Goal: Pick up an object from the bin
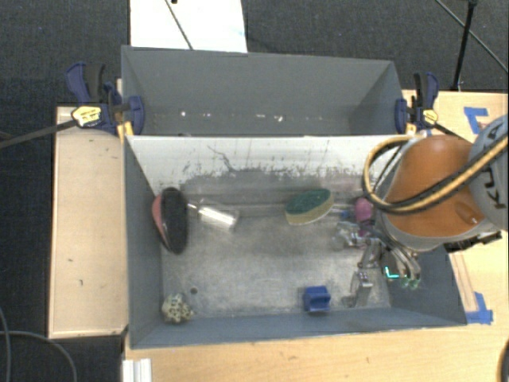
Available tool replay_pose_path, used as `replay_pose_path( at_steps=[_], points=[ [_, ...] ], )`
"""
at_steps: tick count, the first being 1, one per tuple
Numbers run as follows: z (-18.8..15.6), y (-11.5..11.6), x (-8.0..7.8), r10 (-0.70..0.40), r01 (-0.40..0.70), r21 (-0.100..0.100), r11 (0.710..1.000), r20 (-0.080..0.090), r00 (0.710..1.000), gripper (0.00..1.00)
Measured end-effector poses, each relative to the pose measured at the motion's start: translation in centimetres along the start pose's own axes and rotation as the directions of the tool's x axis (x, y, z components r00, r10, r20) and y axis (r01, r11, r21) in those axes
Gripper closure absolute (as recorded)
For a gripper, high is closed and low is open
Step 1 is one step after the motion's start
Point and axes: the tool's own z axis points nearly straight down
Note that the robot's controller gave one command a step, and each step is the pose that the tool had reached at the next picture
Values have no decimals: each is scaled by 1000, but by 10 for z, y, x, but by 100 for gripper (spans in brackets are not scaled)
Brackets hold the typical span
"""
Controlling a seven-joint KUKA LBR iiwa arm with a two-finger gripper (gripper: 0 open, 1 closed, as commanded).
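Observation:
My gripper point(355, 264) hangs low at the bin's right side, under the arm's orange cover. Its two metal fingers stand apart, open, one fingertip point(348, 235) further back and the other towards the front wall, with bare bin floor between them. A small pink-purple thing point(363, 209) lies just behind the rear finger, partly hidden by the arm; whether they touch I cannot tell. A small blue block point(316, 298) sits on the floor to the left of the front finger, apart from it. A green-topped oval sponge point(308, 205) lies further left, near the back wall.
A black and red brush head point(170, 218) with a clear handle point(216, 215) lies at the left side. A speckled pale ball point(176, 309) rests in the front left corner. The arm covers the bin's right wall.

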Motion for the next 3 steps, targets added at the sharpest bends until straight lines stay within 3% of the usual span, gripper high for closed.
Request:
replay_pose_path(
  at_steps=[1, 2, 3],
  points=[
    [73, 41, -9, -316, 316, 1, 949, 2, 949, 0],
    [70, 40, -10, -316, 316, 2, 949, 6, 949, 100],
    [-77, 51, -32, -290, 290, 5, 957, 16, 957, 100]
  ],
)
